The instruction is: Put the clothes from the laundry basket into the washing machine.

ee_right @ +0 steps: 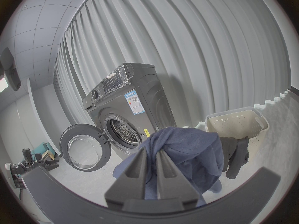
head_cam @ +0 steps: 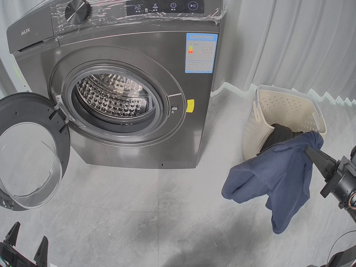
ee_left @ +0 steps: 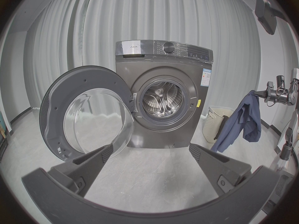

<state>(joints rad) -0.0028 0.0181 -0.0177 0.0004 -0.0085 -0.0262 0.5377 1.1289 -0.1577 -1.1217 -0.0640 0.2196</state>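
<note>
A grey washing machine [head_cam: 129, 75] stands at the back left with its round door [head_cam: 29, 152] swung wide open and its steel drum [head_cam: 111, 95] showing. To its right sits a cream laundry basket [head_cam: 285, 108] with a dark garment [head_cam: 280, 134] draped over its front rim. My right gripper [head_cam: 309, 151] is shut on a blue garment [head_cam: 278, 178], which hangs in the air in front of the basket. In the right wrist view the gripper [ee_right: 151, 153] pinches the blue cloth [ee_right: 187, 153]. My left gripper [head_cam: 27, 238] stands open low at the front left, holding nothing.
Pale curtains [head_cam: 289, 30] run along the wall behind the machine and basket. Grey tiled floor [head_cam: 148, 212] lies open between me and the machine. The open door [ee_left: 84, 112] juts out to the machine's left.
</note>
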